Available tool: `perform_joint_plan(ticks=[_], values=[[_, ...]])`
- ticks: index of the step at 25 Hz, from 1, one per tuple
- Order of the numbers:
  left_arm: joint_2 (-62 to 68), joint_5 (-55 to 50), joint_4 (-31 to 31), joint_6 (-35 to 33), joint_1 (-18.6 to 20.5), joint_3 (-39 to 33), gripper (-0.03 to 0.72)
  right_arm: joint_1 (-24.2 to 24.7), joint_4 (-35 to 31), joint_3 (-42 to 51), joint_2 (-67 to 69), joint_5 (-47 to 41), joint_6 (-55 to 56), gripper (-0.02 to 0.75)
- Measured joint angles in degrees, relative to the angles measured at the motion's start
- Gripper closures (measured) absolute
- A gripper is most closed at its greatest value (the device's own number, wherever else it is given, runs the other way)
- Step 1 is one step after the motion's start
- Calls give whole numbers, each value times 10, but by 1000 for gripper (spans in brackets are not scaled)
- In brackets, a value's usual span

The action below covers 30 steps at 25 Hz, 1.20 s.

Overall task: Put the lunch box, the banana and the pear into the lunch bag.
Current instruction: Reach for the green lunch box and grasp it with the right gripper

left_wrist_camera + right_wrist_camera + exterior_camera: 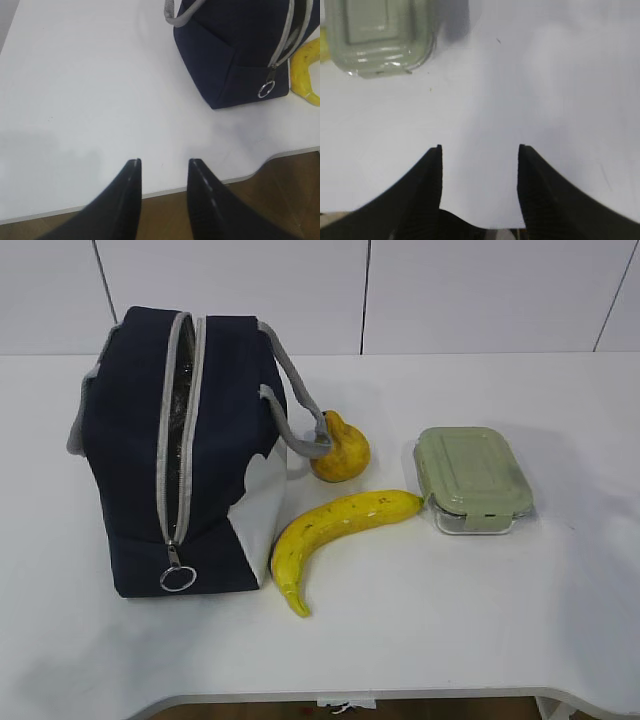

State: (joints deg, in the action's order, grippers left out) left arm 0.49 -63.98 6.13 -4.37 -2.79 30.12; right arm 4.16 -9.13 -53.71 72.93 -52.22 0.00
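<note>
While the lunch bag [175, 455] lies at the left with its part-open zipper running far to near, the banana [335, 533] stretches beside it, stem toward the near-left. Partly behind a grey strap [300, 405], the pear [340, 448] points its narrow top away. Right of it sits the lunch box [472, 480], long axis near-far. Both the left gripper [164, 162] and the right gripper [479, 148] hang with fingers apart, holding nothing.

Strap handle [300, 405] overhangs pear [340, 448]; lunch box's left side touches banana.
</note>
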Motion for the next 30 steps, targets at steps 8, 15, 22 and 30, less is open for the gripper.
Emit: perform_joint_plan(ticks=[8, 15, 22, 30], values=[[0, 0, 0, 0, 0, 0, 449, 170, -239, -66, 131, -65, -246, 356], [0, 0, 0, 0, 0, 0, 449, 253, -406, -115, 258, -157, -445, 356], [0, 0, 0, 0, 0, 0, 449, 262, -447, -162, 376, -157, -525, 356], [0, 0, 0, 0, 0, 0, 449, 262, -468, -166, 404, -155, -532, 355]])
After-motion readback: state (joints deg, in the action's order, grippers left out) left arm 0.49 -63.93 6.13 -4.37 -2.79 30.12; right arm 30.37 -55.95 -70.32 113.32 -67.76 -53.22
